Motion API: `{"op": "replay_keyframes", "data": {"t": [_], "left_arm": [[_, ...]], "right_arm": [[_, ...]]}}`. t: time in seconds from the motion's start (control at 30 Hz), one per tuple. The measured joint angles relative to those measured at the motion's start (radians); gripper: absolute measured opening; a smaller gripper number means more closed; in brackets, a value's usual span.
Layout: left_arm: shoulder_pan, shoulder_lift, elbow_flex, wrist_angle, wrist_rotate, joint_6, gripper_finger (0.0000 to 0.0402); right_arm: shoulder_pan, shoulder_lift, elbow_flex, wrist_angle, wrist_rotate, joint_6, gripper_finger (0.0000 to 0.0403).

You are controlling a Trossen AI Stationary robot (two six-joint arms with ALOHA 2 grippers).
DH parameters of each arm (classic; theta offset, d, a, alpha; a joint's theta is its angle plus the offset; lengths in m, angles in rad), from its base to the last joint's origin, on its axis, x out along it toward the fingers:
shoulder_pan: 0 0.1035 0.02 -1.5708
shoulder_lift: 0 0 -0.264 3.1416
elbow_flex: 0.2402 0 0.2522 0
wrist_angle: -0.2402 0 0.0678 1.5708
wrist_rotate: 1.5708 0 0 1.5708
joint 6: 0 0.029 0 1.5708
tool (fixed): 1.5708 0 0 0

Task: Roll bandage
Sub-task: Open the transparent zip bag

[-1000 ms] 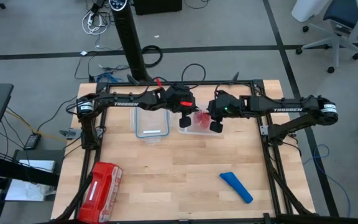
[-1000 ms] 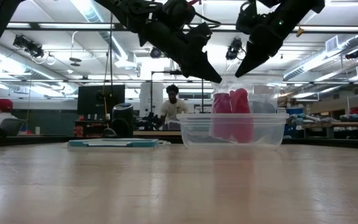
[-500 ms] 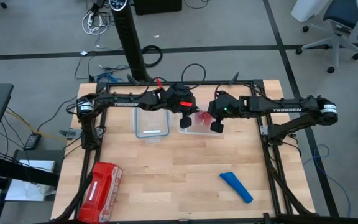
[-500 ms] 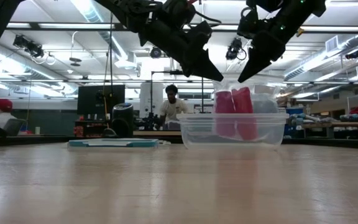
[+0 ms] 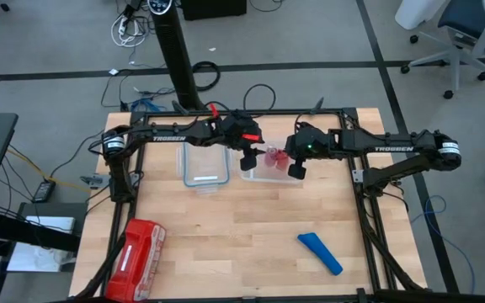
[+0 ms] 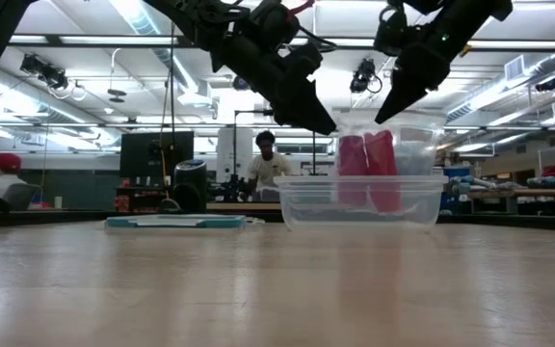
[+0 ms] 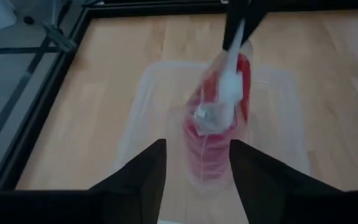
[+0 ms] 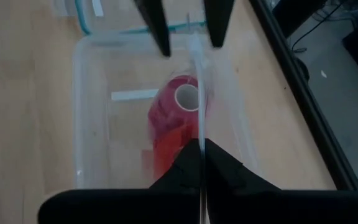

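Observation:
The blue bandage (image 5: 320, 253) lies flat on the table near its front right, far from both grippers. Over a clear tub (image 5: 259, 176) at the far middle hangs a clear bag (image 8: 198, 68) with red rolls (image 8: 174, 118) in it. My right gripper (image 8: 201, 152) is shut on this bag. My left gripper (image 7: 197, 158) stands open on the bag's other side. Its fingers flank the bag's upper edge without touching it. My right gripper pinches the clear bag's thin upper edge (image 8: 199, 127) between its two fingers. The fingers slant down from the table's right side. The bag hangs below them with the red rolls upright inside, its lower part down in the tub (image 6: 306, 202).
The tub's lid (image 5: 205, 167) lies to the left of the tub. A red zip pouch (image 5: 138, 249) sits at the near left corner. Bare wood stretches across the table's middle and front. A person shows beyond the table in the low view.
My right gripper has shut on the bag's upper edge. My left gripper has then opened and let the bag go. Neither arm has travelled. The bag with the red rolls stays over the tub.

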Motion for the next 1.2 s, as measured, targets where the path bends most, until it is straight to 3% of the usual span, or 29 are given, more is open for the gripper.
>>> {"op": "replay_keyframes", "data": {"t": [0.17,0.33,0.47,0.8,0.9,1.2], "left_arm": [[-0.001,-0.001,0.000,0.034,0.028,0.009,0.0167],[-0.008,-0.001,-0.019,0.129,0.137,-0.003,0.0146],[-0.030,-0.002,-0.107,0.317,0.145,-0.041,0.0136],[-0.021,-0.079,-0.412,0.856,0.003,-0.116,0.0135],[-0.019,-0.096,-0.491,1.011,0.009,-0.122,0.0135],[-0.021,-0.100,-0.489,1.011,0.092,-0.153,0.0135]], "right_arm": [[0.000,-0.048,0.000,-0.007,0.000,0.008,0.0001],[0.000,-0.091,0.000,-0.059,0.001,0.041,0.0001],[0.010,-0.114,0.000,-0.076,-0.013,0.057,0.0001],[0.039,-0.120,0.000,-0.096,-0.026,0.073,0.0001],[0.039,-0.119,0.000,-0.083,-0.027,0.073,0.0001],[0.039,-0.118,0.000,0.063,-0.093,0.033,0.0001]]}}
